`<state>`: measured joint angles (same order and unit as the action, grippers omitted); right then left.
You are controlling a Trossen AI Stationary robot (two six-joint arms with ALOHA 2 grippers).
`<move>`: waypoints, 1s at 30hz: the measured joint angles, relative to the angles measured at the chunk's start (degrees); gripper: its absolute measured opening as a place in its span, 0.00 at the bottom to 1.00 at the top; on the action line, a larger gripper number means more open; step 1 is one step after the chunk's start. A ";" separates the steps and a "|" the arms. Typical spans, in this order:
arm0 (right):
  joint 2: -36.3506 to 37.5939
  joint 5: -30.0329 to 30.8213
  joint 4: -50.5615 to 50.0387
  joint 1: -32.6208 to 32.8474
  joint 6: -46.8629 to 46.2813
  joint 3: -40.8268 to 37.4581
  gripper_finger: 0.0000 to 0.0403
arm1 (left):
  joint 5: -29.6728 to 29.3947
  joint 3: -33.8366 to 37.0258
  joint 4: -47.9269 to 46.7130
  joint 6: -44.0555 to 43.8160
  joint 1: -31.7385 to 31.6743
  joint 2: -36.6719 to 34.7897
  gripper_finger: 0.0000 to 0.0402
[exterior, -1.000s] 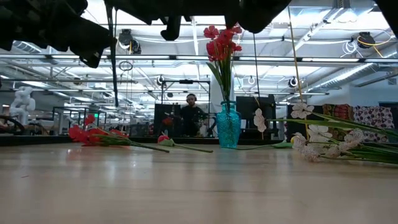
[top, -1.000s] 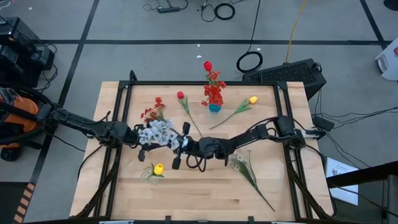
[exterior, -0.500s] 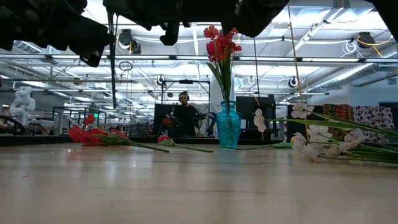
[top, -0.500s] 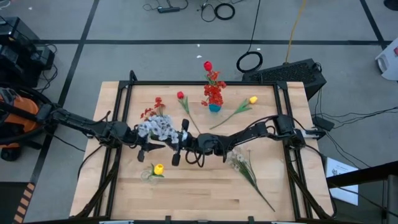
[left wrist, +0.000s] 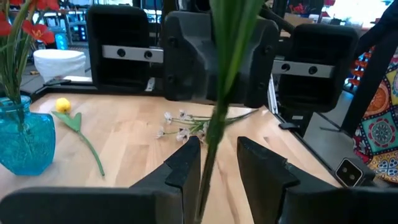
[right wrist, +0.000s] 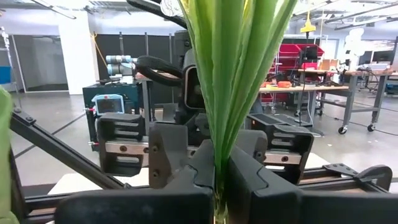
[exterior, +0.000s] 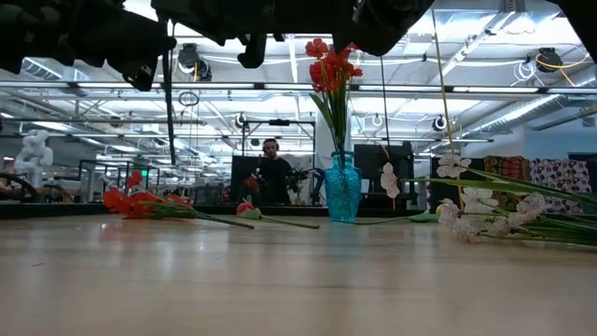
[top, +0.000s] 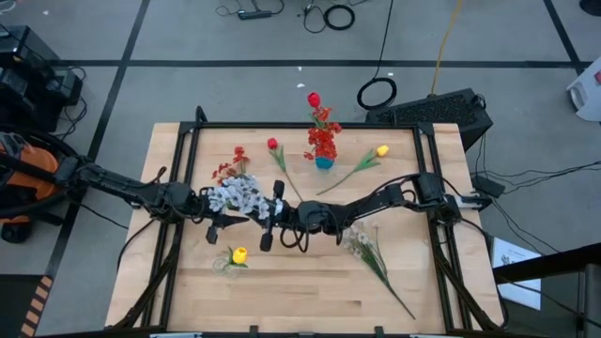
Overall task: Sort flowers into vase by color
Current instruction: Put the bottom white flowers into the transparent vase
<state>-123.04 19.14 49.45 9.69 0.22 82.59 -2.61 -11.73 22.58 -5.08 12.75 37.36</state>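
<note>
- right gripper (top: 272, 214): clamped on the green stem (right wrist: 219, 112) of the white blossom spray (top: 239, 195); in the right wrist view my fingers (right wrist: 186, 186) press the stem from both sides with no gap.
- left gripper (top: 218, 223): fingers (left wrist: 186, 163) parted, the same stem (left wrist: 214, 118) running between them without visible contact on either side. it sits directly opposite the right gripper over the table's middle.
- change over the last second: the blossom head and the two grippers have hardly moved. in the last half second almost nothing has moved. i read this as a handover paused at the point of transfer.
- meaning for the task: the spray is held above the table, not yet in any vase. the left gripper must close on the stem before the right lets go.
- teal vase (top: 324, 162): at the far side of the table, holding red flowers (top: 321, 131).
- clear vase (top: 225, 264): faint, near the front left, with a yellow bud (top: 239, 253) at it; i cannot tell whether the bud stands inside it.
- unsorted on the table: red spray (top: 228, 167), red bud (top: 272, 145), yellow bud with stem (top: 381, 150), second white spray (top: 362, 244).
- a person (exterior: 270, 173) shows in the room well behind the table.
</note>
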 joint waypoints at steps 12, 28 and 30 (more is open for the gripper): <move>0.00 -0.02 -1.14 -0.09 -2.71 0.00 0.03 | -0.26 0.00 0.01 -0.44 0.00 0.02 0.10; 4.62 6.41 -9.85 0.37 -5.16 0.00 0.33 | -2.54 -6.92 -15.17 -1.63 0.00 -4.11 0.03; 6.59 6.47 -14.81 0.70 -4.45 0.00 0.36 | -2.56 -8.26 -18.99 -1.60 0.02 -6.03 0.03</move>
<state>-116.45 25.61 34.63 10.40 -4.23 82.59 -5.17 -19.99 3.59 -6.68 12.78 31.33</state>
